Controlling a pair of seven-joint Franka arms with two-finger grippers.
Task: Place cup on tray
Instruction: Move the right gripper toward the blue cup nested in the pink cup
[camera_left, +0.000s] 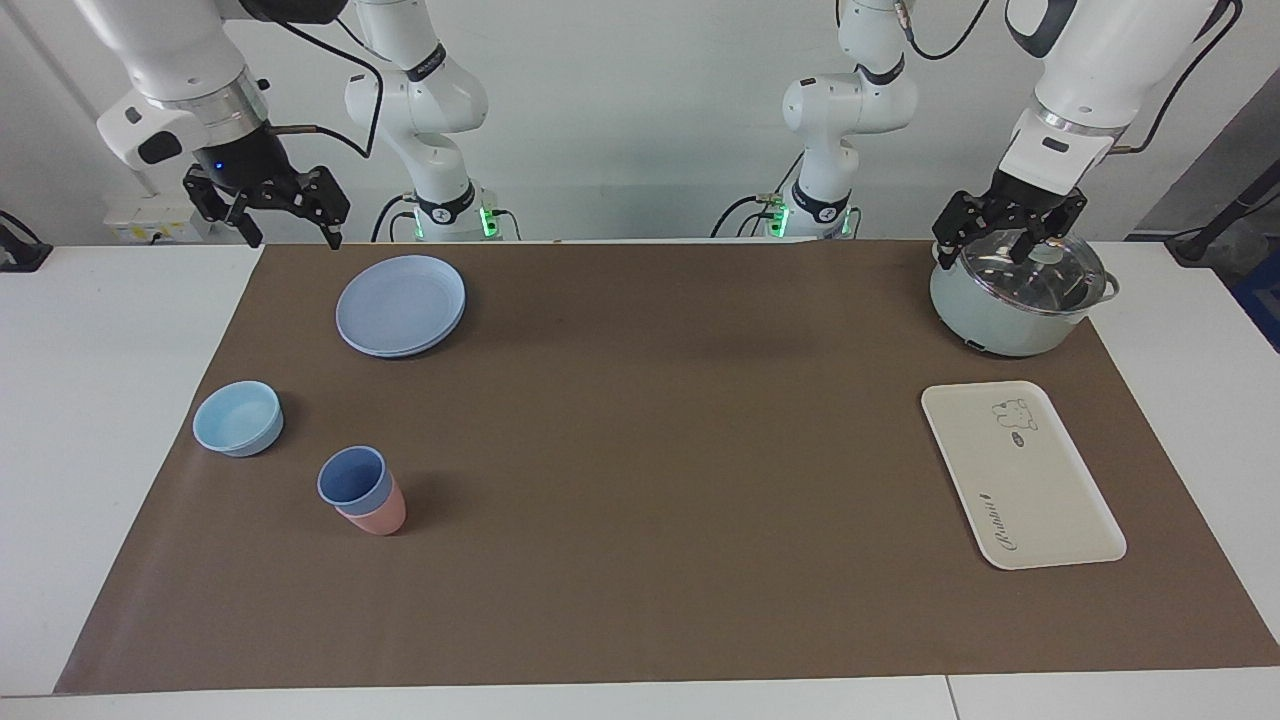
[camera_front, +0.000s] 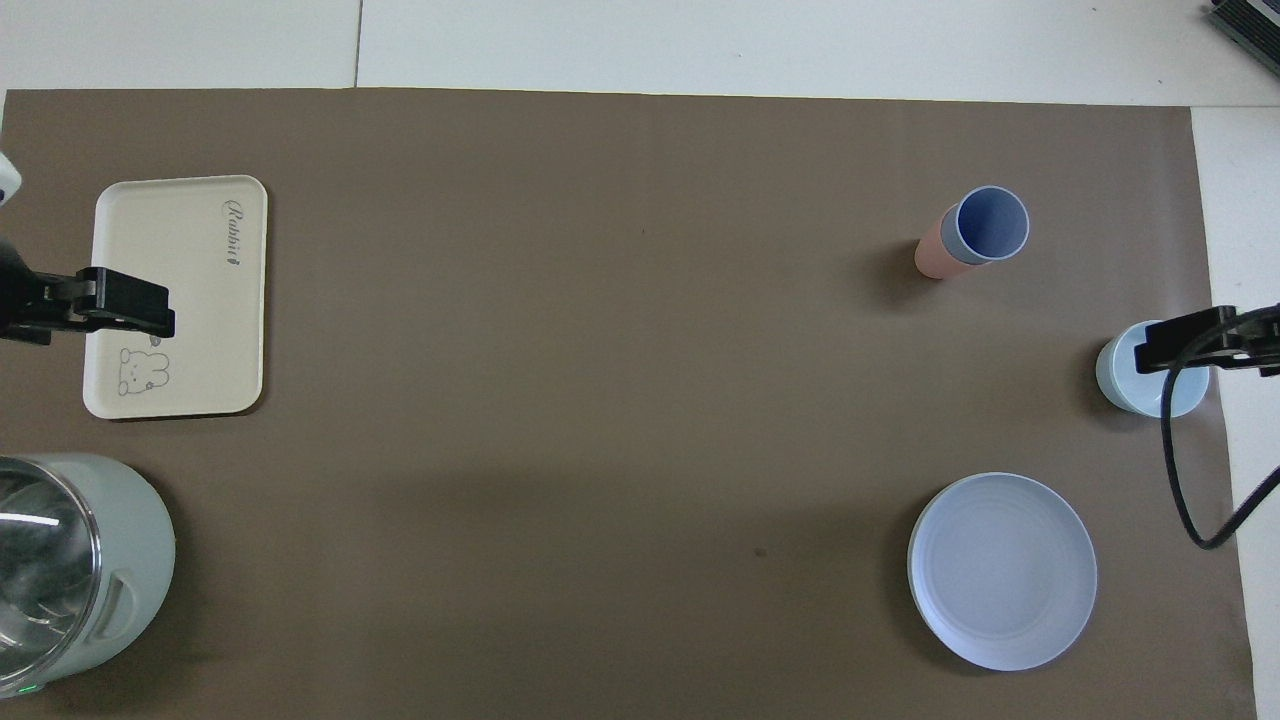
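The periwinkle-blue cup (camera_left: 352, 476) stands nested inside a pink cup (camera_left: 378, 516) toward the right arm's end of the table; it also shows in the overhead view (camera_front: 990, 222). The cream-white tray (camera_left: 1020, 475) with the bear drawing lies flat and bare toward the left arm's end, and shows in the overhead view (camera_front: 215, 330). My right gripper (camera_left: 292, 238) is open and empty, raised over the mat's edge above the light-blue bowl. My left gripper (camera_left: 1005, 248) is open and empty, raised high over the tray.
A round blue plate (camera_left: 400, 305) lies nearer to the robots than the cups. A shallow light-blue bowl (camera_left: 238, 418) sits beside the cups, toward the mat's end. A pale green pot (camera_left: 1020, 300) with a glass lid stands nearer to the robots than the tray.
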